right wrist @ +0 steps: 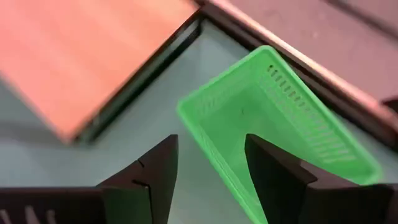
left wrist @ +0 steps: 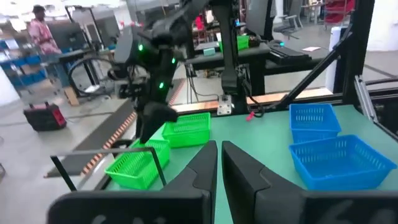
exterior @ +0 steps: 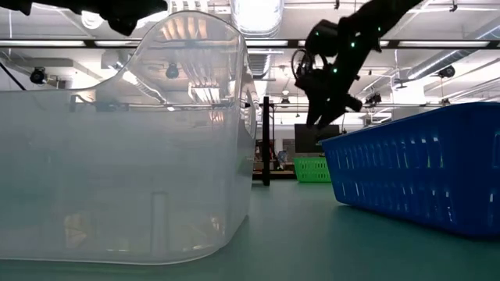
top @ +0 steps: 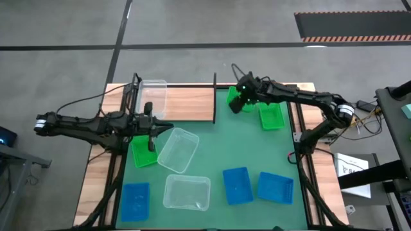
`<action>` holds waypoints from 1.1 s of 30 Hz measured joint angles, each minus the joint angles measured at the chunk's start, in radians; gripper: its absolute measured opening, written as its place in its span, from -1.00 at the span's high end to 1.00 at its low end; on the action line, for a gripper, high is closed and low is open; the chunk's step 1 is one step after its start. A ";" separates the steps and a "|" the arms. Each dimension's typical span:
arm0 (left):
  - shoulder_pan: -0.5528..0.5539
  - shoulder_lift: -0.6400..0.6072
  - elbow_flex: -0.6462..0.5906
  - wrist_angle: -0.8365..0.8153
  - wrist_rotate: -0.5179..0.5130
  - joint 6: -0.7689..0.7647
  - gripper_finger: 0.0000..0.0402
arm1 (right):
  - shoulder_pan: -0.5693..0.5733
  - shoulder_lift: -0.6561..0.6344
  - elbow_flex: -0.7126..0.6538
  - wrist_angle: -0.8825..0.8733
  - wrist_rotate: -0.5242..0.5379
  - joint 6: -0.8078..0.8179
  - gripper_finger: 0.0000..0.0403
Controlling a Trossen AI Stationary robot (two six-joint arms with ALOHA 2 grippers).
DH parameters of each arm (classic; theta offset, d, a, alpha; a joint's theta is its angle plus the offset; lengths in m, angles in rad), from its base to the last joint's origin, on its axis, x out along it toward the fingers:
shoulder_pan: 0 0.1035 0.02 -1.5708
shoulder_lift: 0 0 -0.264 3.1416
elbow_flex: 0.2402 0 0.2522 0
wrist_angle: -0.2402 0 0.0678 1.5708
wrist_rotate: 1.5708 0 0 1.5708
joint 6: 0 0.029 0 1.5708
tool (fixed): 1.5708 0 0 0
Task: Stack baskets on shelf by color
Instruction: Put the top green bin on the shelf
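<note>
Green matting (top: 212, 154) is covering the table centre, with the shelf (top: 189, 104) lying at 12 o'clock of it. 1 clear basket (top: 153, 96) is sitting on the shelf's left end. 2 more clear baskets (top: 178, 149) (top: 187, 192) are lying on the mat toward 6 o'clock, 3 blue baskets (top: 135, 200) (top: 237, 185) (top: 275, 187) are spread along the 6 o'clock edge, and a green basket (top: 144, 151) is lying at 9 o'clock under the left arm.

Right gripper (right wrist: 205, 171) is hovering at 1 o'clock of the mat, fingers apart and empty, straddling the near rim of another green basket (right wrist: 280, 124) just beside the shelf's right end; a third green basket (top: 271, 116) is lying just to its right.

Left gripper (left wrist: 219, 165) is hanging over the mat at 9 o'clock, fingers nearly together and holding nothing.

Step in hand, as judged: right arm is setting up a grasp on the green basket's rim. Next move is calling for a descent until the rim sits between the fingers, a firm close, then a lift clear of the black upright (top: 214, 97) onto the board.
</note>
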 joint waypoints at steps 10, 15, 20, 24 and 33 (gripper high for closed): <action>0.000 -0.033 0.000 0.009 -0.071 0.016 0.96 | -0.072 0.000 -0.085 0.242 -0.038 0.118 0.26; 0.000 -0.036 0.000 0.027 -0.071 0.017 0.96 | -0.053 0.027 -0.102 0.296 -0.034 0.167 0.27; 0.000 -0.032 0.000 0.031 -0.071 0.036 0.96 | -0.033 0.118 -0.059 0.295 -0.021 0.171 0.29; 0.000 -0.036 0.000 0.038 -0.071 0.043 0.96 | -0.035 0.187 -0.007 0.289 -0.012 0.186 0.29; 0.000 -0.045 0.000 0.041 -0.071 0.045 0.96 | -0.035 0.296 0.087 0.195 0.079 0.229 0.28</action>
